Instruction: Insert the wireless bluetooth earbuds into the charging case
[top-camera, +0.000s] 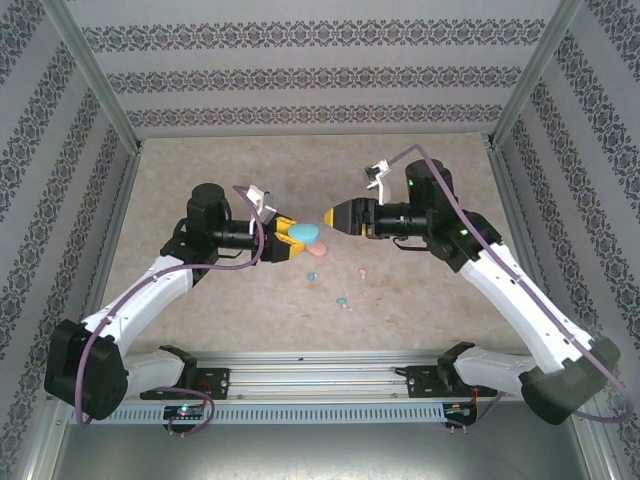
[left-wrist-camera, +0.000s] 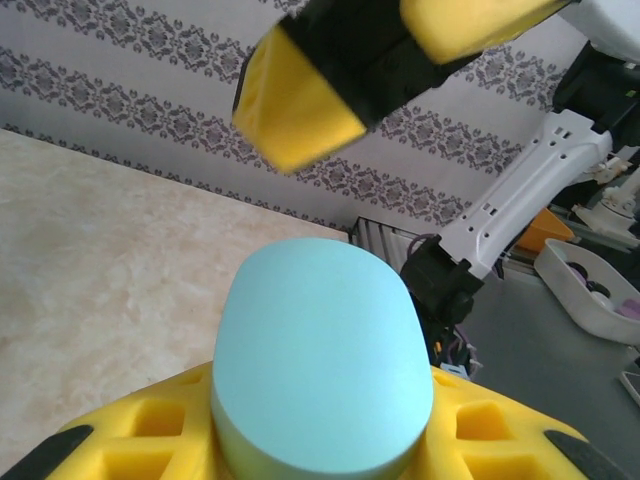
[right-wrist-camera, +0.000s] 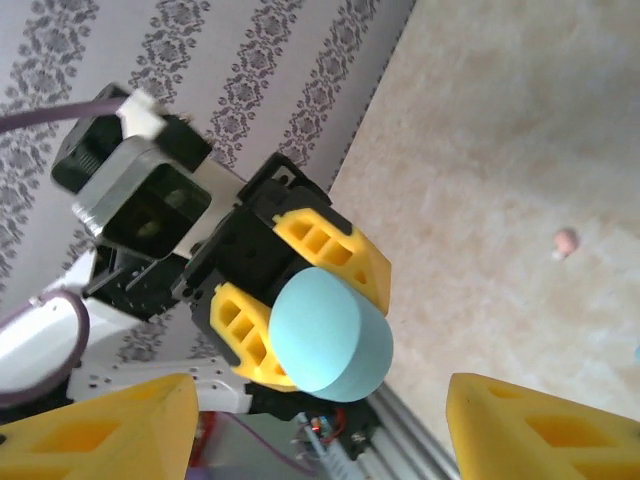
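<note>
Nothing seated — blue case (left-wrist-camera: 320, 350) clenched in left gripper (top-camera: 292, 238), right gripper (top-camera: 332, 215) released (empty); earbuds (top-camera: 364, 271) loose, clear of both jaws.

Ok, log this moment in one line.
left end effector: shut on blue case | right end effector: open, facing case | earbuds: on table

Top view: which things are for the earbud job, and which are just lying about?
For the job: light blue oval plastic case, in the left gripper; tiny pink plastic bud; tiny light blue plastic bud.
Just there: purple cable; silver metal rail.
</note>
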